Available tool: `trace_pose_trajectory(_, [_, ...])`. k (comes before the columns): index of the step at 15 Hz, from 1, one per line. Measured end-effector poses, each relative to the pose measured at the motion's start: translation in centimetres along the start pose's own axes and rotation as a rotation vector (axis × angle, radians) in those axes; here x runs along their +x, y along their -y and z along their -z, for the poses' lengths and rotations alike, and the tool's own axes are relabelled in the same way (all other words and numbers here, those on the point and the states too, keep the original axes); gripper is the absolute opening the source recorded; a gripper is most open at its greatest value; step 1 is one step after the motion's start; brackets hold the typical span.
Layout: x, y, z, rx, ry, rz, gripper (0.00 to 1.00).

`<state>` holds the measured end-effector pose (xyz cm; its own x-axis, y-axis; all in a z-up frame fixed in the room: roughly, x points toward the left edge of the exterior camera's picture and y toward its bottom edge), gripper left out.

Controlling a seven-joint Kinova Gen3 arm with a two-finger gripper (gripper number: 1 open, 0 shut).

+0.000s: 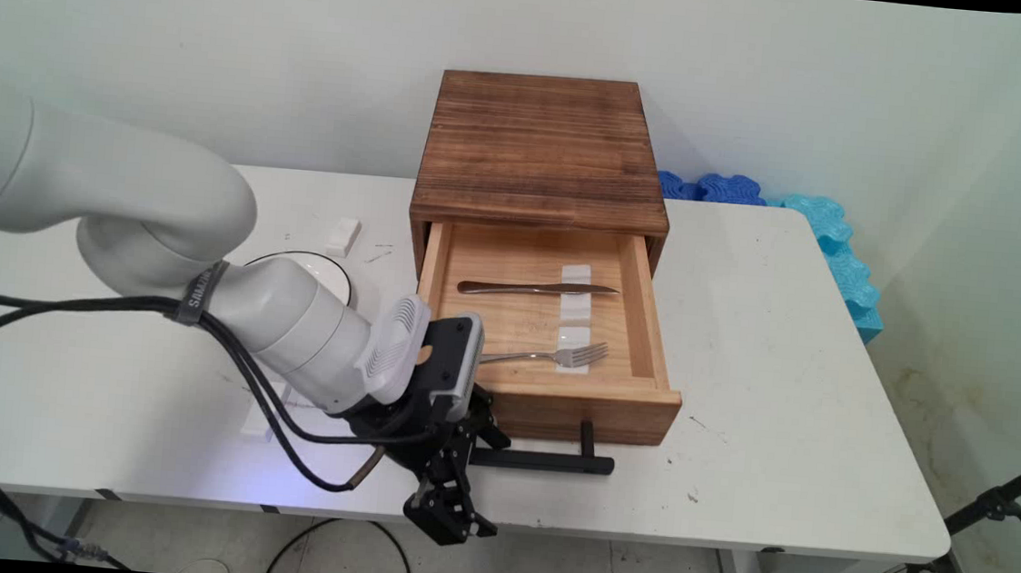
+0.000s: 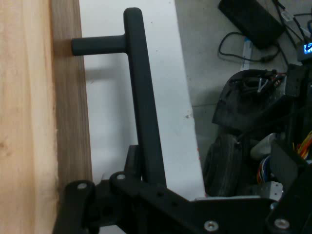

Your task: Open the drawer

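Note:
A dark wooden box (image 1: pixel 540 143) stands at the back of the white table, and its light wood drawer (image 1: pixel 592 411) is pulled out toward the front. Inside the drawer lie a metal knife (image 1: pixel 538 289) and a fork (image 1: pixel 560 356). A black bar handle (image 1: pixel 551 461) sticks out from the drawer front. My gripper (image 1: pixel 467 465) is open and points down at the left end of the handle, one finger on each side of the bar. In the hand view the handle (image 2: pixel 141 97) runs from the gripper (image 2: pixel 170 204) up along the drawer front (image 2: pixel 68 122).
A white plate with a dark rim (image 1: pixel 330 268) lies left of the drawer, partly behind the arm. A small white block (image 1: pixel 343 235) sits behind it. Blue foam pieces (image 1: pixel 841 249) line the back right edge. The table's front edge (image 1: pixel 637 533) is close to the gripper.

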<state>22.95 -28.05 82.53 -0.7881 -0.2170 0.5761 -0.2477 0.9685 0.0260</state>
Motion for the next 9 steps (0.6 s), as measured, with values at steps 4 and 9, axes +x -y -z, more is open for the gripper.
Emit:
trace_pose_trajectory(4, [-0.1,-1.0,-0.1,-0.011,-0.002,-0.003,1.00])
trace_pose_trajectory(9, [-0.2,-2.0,-0.1,-0.024,-0.003,-0.006,1.00])
